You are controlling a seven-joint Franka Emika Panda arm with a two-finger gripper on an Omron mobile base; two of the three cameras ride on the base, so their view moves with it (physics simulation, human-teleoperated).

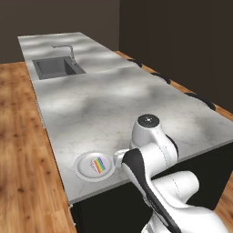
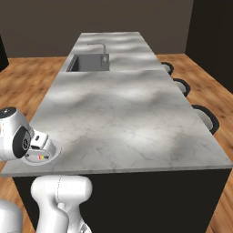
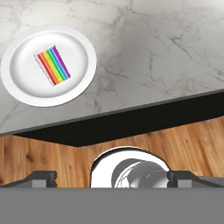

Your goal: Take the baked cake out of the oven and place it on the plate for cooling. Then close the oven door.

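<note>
The baked cake (image 3: 52,65), a small slice with rainbow-coloured layers, lies flat on a round white plate (image 3: 26,74). The plate stands near the front corner of the marble island counter (image 1: 113,100). The cake (image 1: 100,164) and plate (image 1: 84,166) sit just left of my arm; in the right base view the plate (image 2: 53,151) is partly hidden behind my hand. My gripper (image 3: 113,177) hangs above the counter's near edge, beside the plate, open, with nothing between its widely spread fingertips (image 3: 43,177). The oven and its door are out of view.
A dark sink (image 1: 57,68) with a silver faucet (image 1: 68,49) is set in the far end of the island. Dark stools (image 2: 205,118) line the island's right side. Wooden floor (image 1: 18,150) surrounds it, with dark walls behind.
</note>
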